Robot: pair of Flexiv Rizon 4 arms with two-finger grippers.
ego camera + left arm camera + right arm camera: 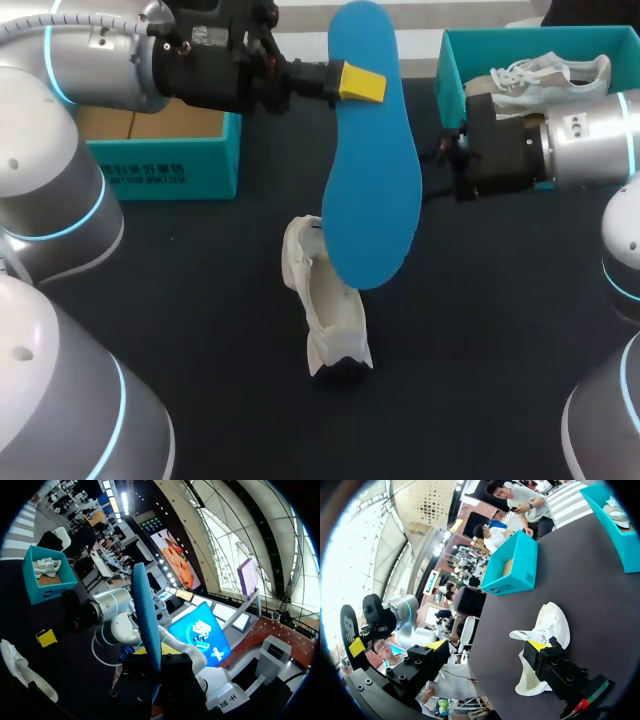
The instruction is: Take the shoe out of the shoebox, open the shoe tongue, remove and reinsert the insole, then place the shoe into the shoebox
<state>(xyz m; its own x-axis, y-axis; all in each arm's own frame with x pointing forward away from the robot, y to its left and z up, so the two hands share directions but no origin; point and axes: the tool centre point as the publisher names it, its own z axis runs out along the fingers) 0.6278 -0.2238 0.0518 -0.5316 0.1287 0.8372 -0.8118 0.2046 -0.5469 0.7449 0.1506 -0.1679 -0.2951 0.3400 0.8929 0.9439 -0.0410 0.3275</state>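
Note:
A long blue insole (371, 150) hangs upright above the table, with my left gripper (362, 83) shut on its upper part. In the left wrist view the insole (147, 615) stands edge-on between the fingers. Below it the white shoe (324, 298) lies on the dark table (200, 320), its opening towards the insole's lower end. My right gripper (447, 165) hovers just right of the insole, open and empty. In the right wrist view its fingers (436, 646) stand wide apart, with the shoe (544, 630) ahead on the table.
A teal shoebox (165, 165) stands at the back left. A second teal shoebox (455, 70) at the back right holds another white shoe (550, 78). Both arms crowd the middle back of the table.

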